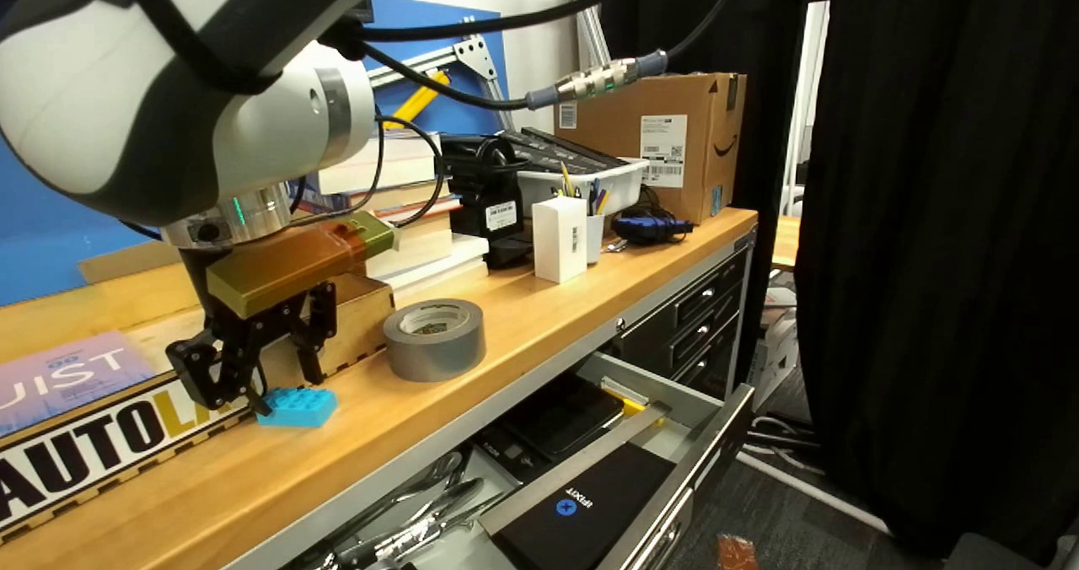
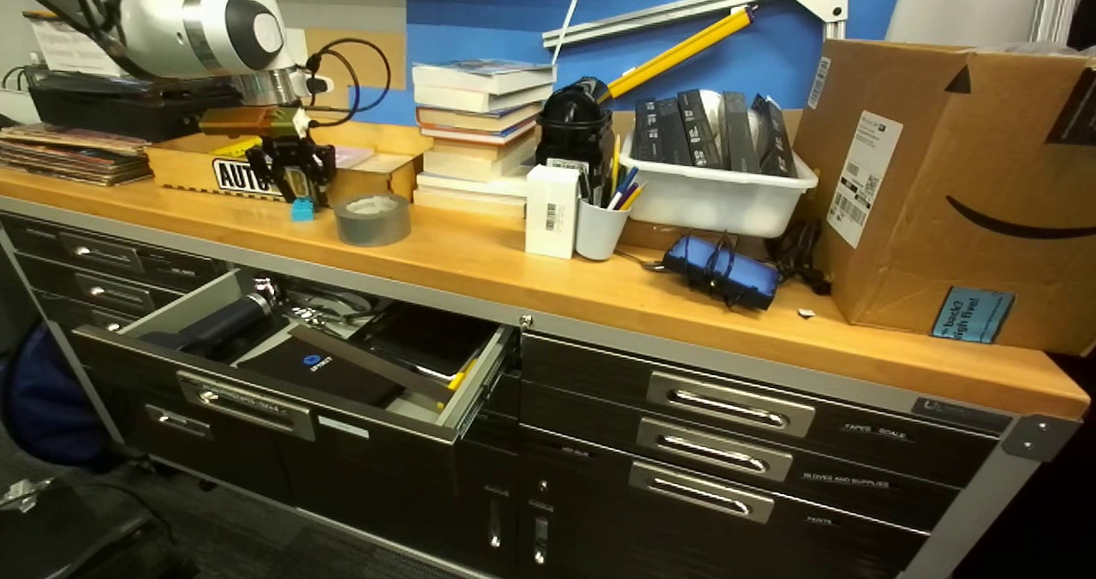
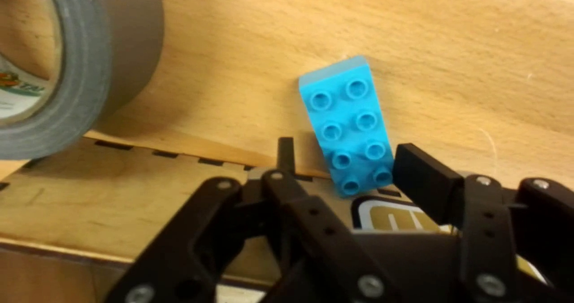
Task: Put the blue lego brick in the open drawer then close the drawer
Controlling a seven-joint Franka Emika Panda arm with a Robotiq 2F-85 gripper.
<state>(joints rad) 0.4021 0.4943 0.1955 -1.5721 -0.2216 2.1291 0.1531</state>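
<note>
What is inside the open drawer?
The open drawer holds a black iFixit case with a flat metal strip across it, shiny metal implements and something yellow. Whatever lies beneath the case is covered.

A wooden benchtop (image 2: 479,258) supports several items. A grey tape roll (image 2: 373,226) lies flat just beside a shallow wooden box (image 2: 181,168), whose front carries lettering (image 1: 108,437) beginning "AUTO". A stack of books (image 2: 471,146) stands before a blue wall panel (image 2: 479,44), beside a black device (image 2: 574,129). An upright white carton (image 2: 550,211) stands just beside a pen cup (image 2: 599,232); behind these, a white plastic bin (image 2: 711,206) holds slim dark boxes (image 2: 698,129). In front of the bin lies a cable-wrapped blue item (image 2: 752,277). A cardboard box (image 2: 933,159), marked with a curved arrow (image 2: 1019,227), occupies one end. In an exterior view, black curtains (image 1: 936,216) hang beyond the benchtop.
</note>
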